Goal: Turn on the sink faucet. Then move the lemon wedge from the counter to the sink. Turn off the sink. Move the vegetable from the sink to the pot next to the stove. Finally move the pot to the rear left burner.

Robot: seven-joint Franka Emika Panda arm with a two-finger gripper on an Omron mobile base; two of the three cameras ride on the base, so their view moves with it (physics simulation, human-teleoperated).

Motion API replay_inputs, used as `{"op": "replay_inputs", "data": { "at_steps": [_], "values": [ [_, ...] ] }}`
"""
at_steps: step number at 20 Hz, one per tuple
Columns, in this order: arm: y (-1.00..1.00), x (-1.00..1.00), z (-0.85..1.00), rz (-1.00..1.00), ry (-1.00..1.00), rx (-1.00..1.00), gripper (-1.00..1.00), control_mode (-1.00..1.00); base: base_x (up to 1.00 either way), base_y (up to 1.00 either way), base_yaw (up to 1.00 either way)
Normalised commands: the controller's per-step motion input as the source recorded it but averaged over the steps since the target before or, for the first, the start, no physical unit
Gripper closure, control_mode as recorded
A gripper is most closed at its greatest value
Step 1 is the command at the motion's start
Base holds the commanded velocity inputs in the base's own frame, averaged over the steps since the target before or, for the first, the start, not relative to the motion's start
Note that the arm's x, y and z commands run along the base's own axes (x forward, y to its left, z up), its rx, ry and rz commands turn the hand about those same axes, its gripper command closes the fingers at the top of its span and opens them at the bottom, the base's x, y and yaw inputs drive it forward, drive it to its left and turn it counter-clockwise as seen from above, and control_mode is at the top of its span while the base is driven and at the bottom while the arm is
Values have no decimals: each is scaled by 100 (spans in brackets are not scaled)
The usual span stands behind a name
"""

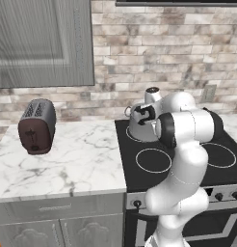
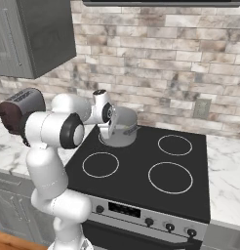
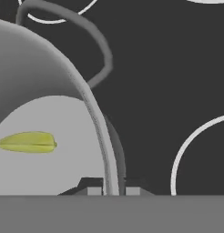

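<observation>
The shiny silver pot (image 1: 136, 128) (image 2: 123, 128) stands on the black stove (image 1: 188, 166) (image 2: 136, 173), over the rear left burner, whose white ring (image 2: 99, 139) peeks out beside its base. My gripper (image 1: 142, 116) (image 2: 112, 127) (image 3: 110, 190) is shut on the pot's thin rim (image 3: 92, 111), one finger inside and one outside. A small yellow-green lemon wedge (image 3: 27, 142) lies on the pot's grey floor. The pot's loop handle (image 3: 102, 50) curves out over the glass.
A dark red-brown toaster (image 1: 37, 125) (image 2: 19, 110) sits on the white marble counter (image 1: 67, 164) left of the stove. The front left ring (image 1: 153, 160) (image 2: 100, 164) and the two right rings are bare. A brick wall stands close behind, with a grey cabinet above on the left.
</observation>
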Motion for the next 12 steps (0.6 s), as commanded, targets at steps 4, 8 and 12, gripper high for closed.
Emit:
{"op": "replay_inputs", "data": {
  "at_steps": [4, 8, 12],
  "values": [
    [0, 29, -37, 4, 0, 0, 100, -100, 0, 0, 0],
    [0, 30, -31, 3, -1, 0, 100, -100, 0, 0, 0],
    [0, -1, -7, 11, -4, 0, 100, -100, 0, 0, 0]
  ]
}}
